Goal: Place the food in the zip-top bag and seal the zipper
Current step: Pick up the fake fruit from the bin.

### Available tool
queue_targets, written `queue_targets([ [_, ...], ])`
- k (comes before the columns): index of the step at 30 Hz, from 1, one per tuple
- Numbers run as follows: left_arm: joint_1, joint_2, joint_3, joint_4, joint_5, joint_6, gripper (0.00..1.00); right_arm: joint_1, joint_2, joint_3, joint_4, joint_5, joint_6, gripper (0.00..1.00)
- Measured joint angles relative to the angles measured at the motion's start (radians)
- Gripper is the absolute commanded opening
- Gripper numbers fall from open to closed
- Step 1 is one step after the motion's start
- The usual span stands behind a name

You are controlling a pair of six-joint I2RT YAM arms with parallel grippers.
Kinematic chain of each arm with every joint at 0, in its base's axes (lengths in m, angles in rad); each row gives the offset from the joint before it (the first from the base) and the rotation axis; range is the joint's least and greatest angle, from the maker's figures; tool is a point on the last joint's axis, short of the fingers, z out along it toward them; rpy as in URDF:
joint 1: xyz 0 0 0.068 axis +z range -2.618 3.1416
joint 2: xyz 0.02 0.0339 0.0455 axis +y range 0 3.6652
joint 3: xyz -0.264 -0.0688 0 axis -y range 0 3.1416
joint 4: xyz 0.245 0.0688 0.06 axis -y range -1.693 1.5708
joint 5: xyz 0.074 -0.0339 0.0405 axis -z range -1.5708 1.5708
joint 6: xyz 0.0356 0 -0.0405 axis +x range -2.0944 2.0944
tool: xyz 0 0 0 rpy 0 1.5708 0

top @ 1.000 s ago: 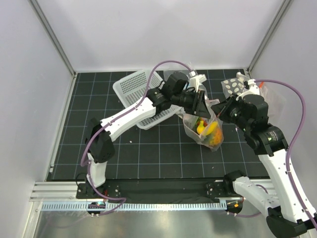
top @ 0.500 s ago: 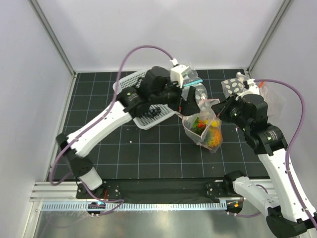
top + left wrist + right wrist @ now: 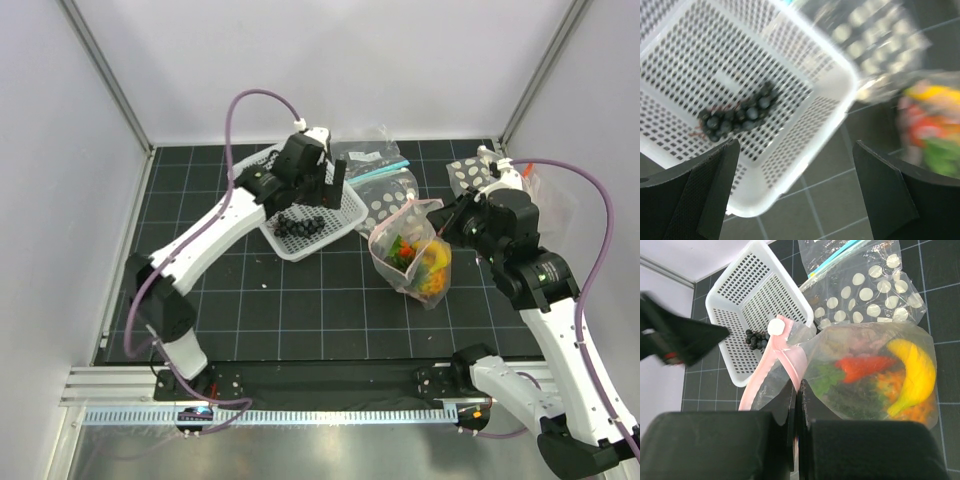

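Left gripper (image 3: 795,200): jaws spread wide, nothing between them and touching nothing. It hangs over the white basket (image 3: 840,95), fingers pointing down at it. Top view puts it above the basket's middle (image 3: 325,190).

Grapes (image 3: 737,117): dark cluster lying on the basket floor, alone in there, outside the bag. Also seen from above (image 3: 300,225).

Right gripper (image 3: 796,405): jaws pressed together on the bag's mouth edge, with the pink film pinched between the fingers. From above it sits at the bag's upper right corner (image 3: 447,225).

Bag (image 3: 865,375): clear, bulging, just right of the basket on the black gridded mat (image 3: 320,300). Mouth gapes toward the basket. Whether its bottom rests on the mat or hangs just off it, cannot tell.

Zipper (image 3: 767,375): pink strip curving loose from the pinched point along the open mouth, its two sides apart, not sealed.

Inside the bag: yellow banana (image 3: 912,375) at the right side, red pepper (image 3: 865,363) in the middle, and an orange piece (image 3: 895,387) under the banana, likely the pineapple but blurred by the film.

Behind the bag lies a flat white-dotted bag (image 3: 865,297), and beyond that a clear bag with a teal strip (image 3: 370,160).
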Motion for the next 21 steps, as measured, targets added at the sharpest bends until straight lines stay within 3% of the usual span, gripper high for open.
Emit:
queue_targets([
  [7,0.036,0.256,0.085,-0.14,-0.026,0.128,1.0,0.0,0.0,-0.004,0.003,0.0,-0.001,0.01],
  [21,0.154,0.53,0.285,-0.177,0.027,0.339,1.0,0.0,-0.005,-0.013,0.007,-0.011,-0.001,0.01],
])
